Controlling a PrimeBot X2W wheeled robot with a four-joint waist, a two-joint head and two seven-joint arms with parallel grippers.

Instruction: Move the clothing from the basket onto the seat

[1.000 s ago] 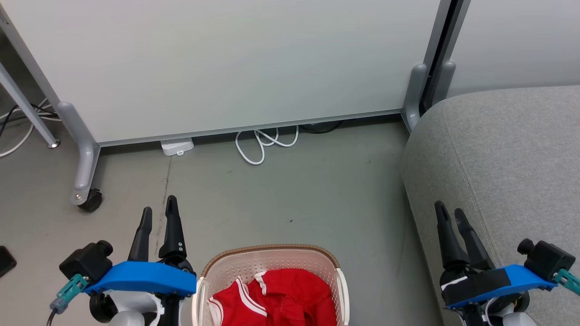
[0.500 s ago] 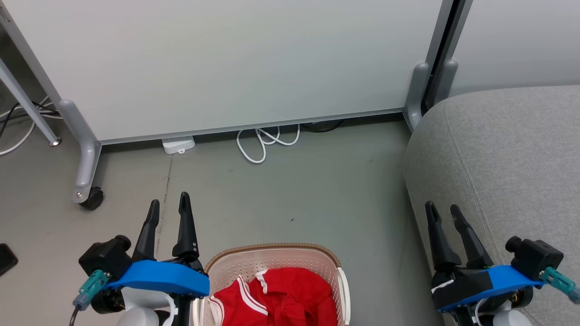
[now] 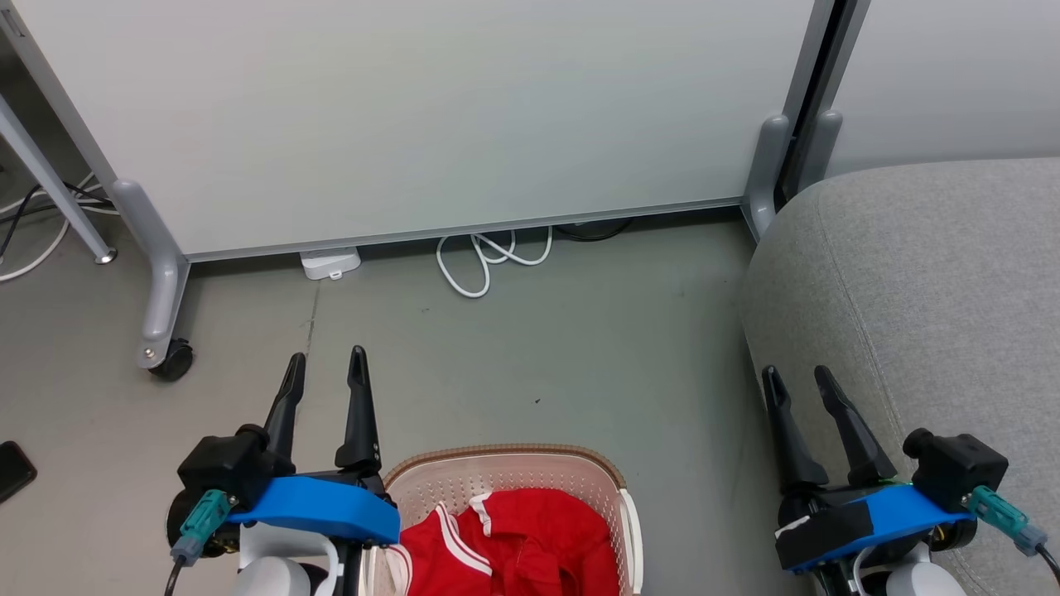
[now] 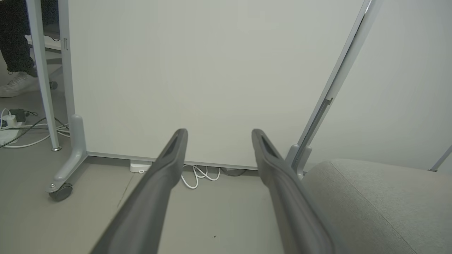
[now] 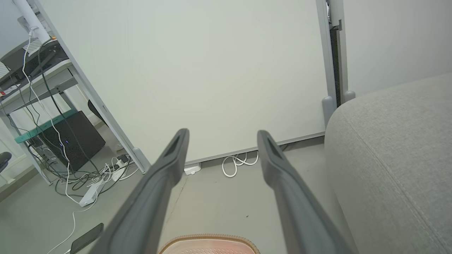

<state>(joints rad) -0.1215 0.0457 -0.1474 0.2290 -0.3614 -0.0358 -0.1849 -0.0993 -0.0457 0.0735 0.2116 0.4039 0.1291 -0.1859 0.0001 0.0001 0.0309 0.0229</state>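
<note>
You see the basket (image 3: 502, 454) at the bottom middle of the head view, standing upright on the floor. It is cream-white plastic with small holes in its walls and a brown woven-look band along the rim. The red clothing (image 3: 530, 538) with white stripes lies crumpled inside it, below the rim. The big grey fabric seat (image 3: 927, 290) is on the right, apart from the basket, with a seam across its rounded cushion.

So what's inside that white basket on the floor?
Red clothing with white stripes lies in the basket. Whatever is beneath it is covered, and the basket's near part is cut off by the picture's edge.
</note>
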